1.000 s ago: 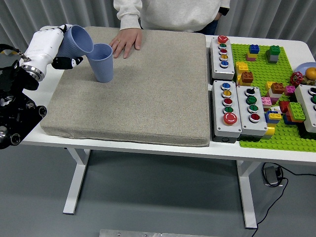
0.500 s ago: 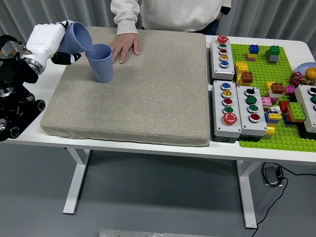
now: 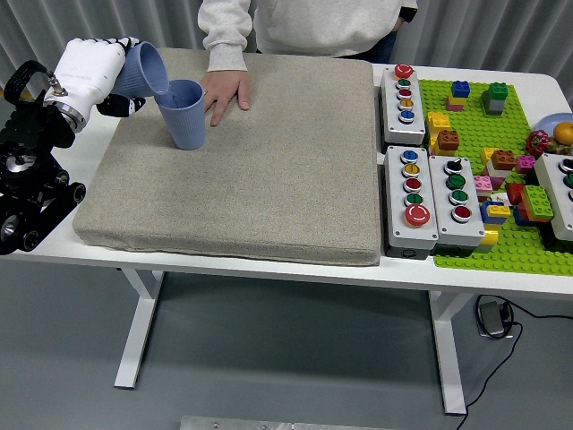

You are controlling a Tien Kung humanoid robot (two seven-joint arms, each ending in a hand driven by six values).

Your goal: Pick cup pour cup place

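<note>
My left hand is shut on a blue cup, held tipped on its side at the far left of the grey mat. The tipped cup's mouth points right and down over a second blue cup. That second cup stands upright on the mat, its rim almost touching the tipped one. A person's hand lies flat on the mat just right of the upright cup. My right arm is out of view.
Three grey button boxes stand right of the mat. A green baseplate with several loose bricks fills the right end of the table, beside another box and a plate at the right edge.
My left hand has turned a little, tipping its cup further over the upright one. The person's hand has slid slightly further onto the mat.
</note>
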